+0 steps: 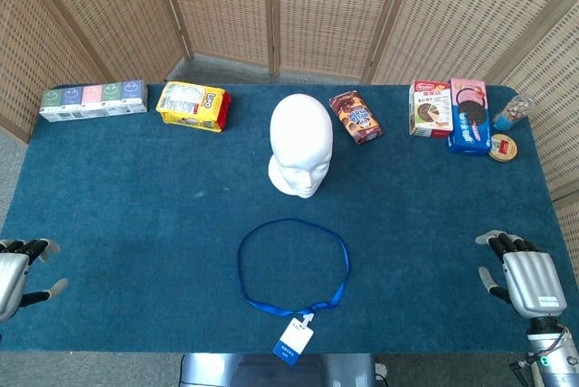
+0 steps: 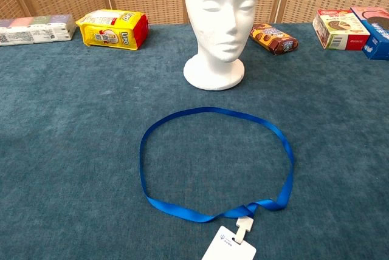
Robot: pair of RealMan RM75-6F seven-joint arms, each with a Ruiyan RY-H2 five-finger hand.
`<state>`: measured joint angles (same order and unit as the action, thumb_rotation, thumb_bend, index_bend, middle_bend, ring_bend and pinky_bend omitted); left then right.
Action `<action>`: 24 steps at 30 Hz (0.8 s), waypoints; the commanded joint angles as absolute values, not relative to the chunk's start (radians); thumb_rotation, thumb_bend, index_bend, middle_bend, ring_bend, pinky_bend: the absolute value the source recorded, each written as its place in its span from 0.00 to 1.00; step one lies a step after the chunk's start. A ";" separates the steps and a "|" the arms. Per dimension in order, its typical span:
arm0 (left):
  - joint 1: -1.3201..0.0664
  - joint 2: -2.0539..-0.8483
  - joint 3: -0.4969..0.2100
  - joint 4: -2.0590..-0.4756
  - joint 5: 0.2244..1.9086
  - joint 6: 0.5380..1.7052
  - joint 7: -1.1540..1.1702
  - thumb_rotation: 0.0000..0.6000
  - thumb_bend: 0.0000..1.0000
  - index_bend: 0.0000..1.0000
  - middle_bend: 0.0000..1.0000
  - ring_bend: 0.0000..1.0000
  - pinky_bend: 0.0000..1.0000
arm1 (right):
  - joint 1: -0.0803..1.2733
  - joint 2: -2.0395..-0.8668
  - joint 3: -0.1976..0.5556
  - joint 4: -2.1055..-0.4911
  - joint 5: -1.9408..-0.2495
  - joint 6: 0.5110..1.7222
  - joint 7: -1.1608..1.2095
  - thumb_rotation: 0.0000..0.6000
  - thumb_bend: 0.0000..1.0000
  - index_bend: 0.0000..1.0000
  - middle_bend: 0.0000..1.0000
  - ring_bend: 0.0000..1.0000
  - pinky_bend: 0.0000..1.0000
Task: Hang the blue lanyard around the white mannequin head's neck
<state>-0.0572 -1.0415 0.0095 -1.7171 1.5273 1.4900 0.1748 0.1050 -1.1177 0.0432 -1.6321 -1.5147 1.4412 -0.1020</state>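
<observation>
Table (image 1: 136,224) with a blue cloth fills most of the head view, and its near edge shows near the bottom. Head (image 1: 301,146), white and upright, stands just above the middle of the frame; the chest view crops off its top. Lanyard (image 1: 293,266) lies flat in an open loop below the head, apart from it, not around the neck. Its white card (image 1: 294,342) hangs over the table's bottom edge, and the chest view cuts the card off.

Right hand (image 1: 523,277) hovers at the lower right, fingers apart, holding nothing. Left hand (image 1: 16,269) hovers at the lower left, mostly cut off by the frame edge; it holds nothing I can see.

Snack packs line the top: a long box (image 1: 93,100), a yellow bag (image 1: 193,106), a brown bag (image 1: 355,117) and boxes (image 1: 452,111). Their words are too small to read.
</observation>
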 commanded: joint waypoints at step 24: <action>-0.089 -1.041 -0.010 -1.696 1.548 1.472 0.170 0.85 0.10 0.41 0.51 0.45 0.34 | 0.115 -1.126 0.057 -1.631 -1.513 1.441 -0.103 1.00 0.38 0.34 0.34 0.37 0.41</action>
<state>-0.0890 -1.0410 -0.0097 -1.6955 1.5472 1.4718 0.1697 0.1135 -1.1247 0.0553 -1.6332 -1.5122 1.4417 -0.1042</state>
